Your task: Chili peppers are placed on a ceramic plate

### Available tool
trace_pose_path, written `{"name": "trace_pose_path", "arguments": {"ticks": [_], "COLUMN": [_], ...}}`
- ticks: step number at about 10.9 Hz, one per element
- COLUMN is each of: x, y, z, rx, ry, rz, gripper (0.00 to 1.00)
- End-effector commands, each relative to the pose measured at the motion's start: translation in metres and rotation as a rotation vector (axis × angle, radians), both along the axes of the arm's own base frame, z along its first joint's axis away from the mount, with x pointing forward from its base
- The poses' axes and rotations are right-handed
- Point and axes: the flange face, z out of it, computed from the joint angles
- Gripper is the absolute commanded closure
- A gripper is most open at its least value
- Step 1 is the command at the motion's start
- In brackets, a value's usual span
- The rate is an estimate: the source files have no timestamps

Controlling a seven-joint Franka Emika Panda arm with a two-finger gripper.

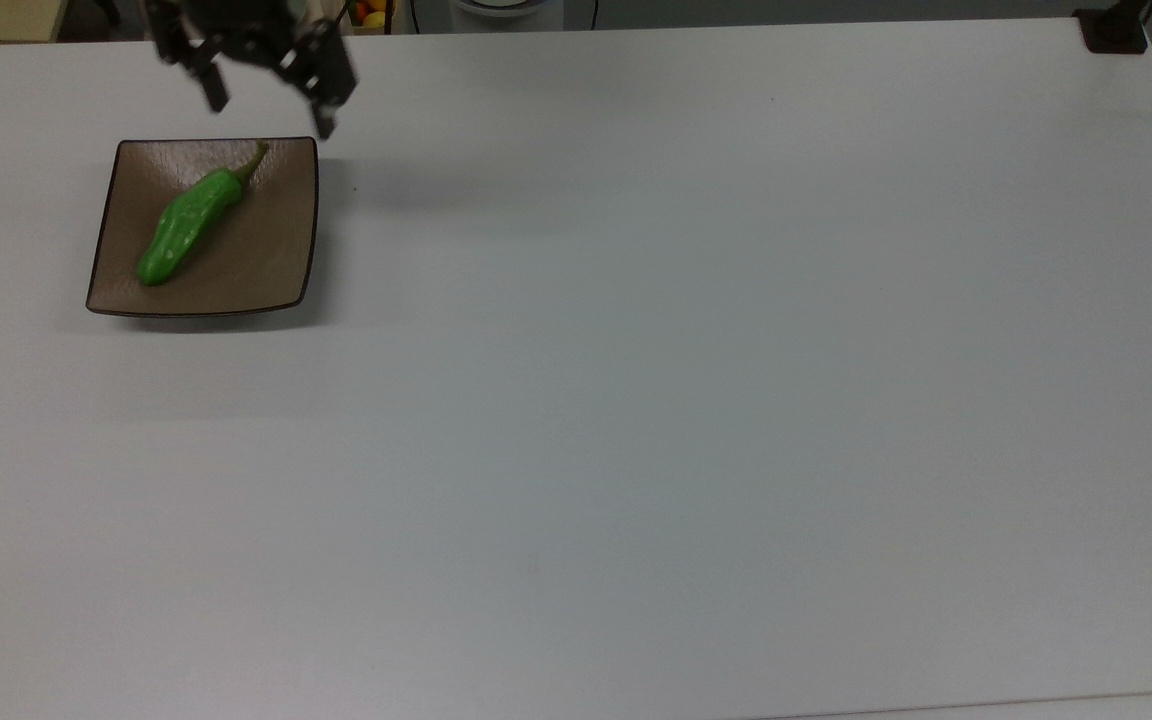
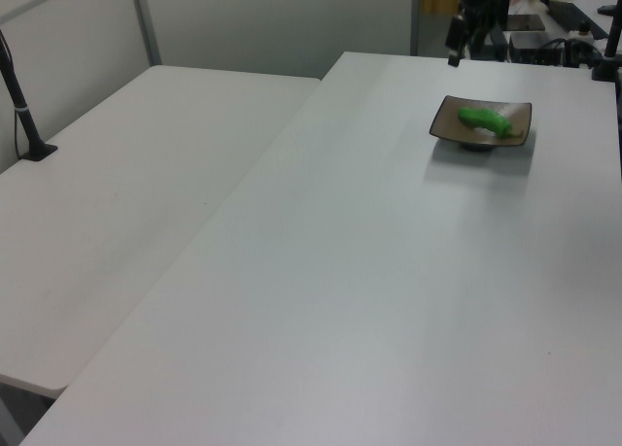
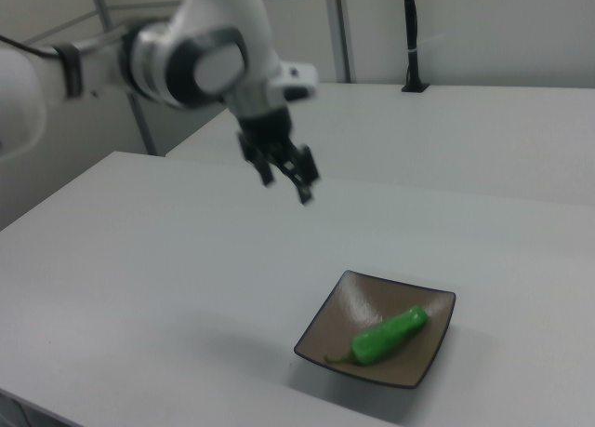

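Observation:
The bright green chili pepper [image 1: 185, 224] lies diagonally on the square brown ceramic plate [image 1: 266, 255] at the top view's upper left, its thin stem toward the plate's far corner. In the left view the chili pepper [image 2: 485, 121] rests on the ceramic plate [image 2: 452, 123] at the far right. In the right view the chili pepper [image 3: 389, 335] sits on the ceramic plate [image 3: 349, 301] near the bottom. My gripper [image 1: 269, 112] hangs open and empty above the table, beyond the plate's far edge. My gripper [image 3: 286, 187] is well above the table in the right view.
The white table [image 1: 636, 400] stretches wide to the top view's right and front. A black post base [image 1: 1114, 30] stands at its far right corner. A second white table [image 2: 117, 203] adjoins on the left view's left, with a black pole [image 2: 21, 106].

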Motion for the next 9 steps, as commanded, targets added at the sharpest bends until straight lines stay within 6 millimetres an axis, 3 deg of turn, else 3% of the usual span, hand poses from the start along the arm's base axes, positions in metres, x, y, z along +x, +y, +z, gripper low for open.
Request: {"name": "trace_pose_path", "arguments": {"ticks": [1, 3, 5, 6, 7, 9], "x": [-0.007, -0.013, -0.017, -0.015, -0.014, -0.013], "y": [0.077, 0.135, 0.171, 0.175, 0.165, 0.162], "z": [0.048, 0.055, 0.045, 0.039, 0.039, 0.038], "rx": [0.047, 0.049, 0.037, 0.027, 0.025, 0.048], "ry": [0.092, 0.092, 0.103, 0.1, 0.086, 0.083], "rz": [0.108, 0.227, 0.349, 0.449, 0.511, 0.511], "gripper": [0.0, 0.0, 0.0, 0.0, 0.0, 0.0]}}
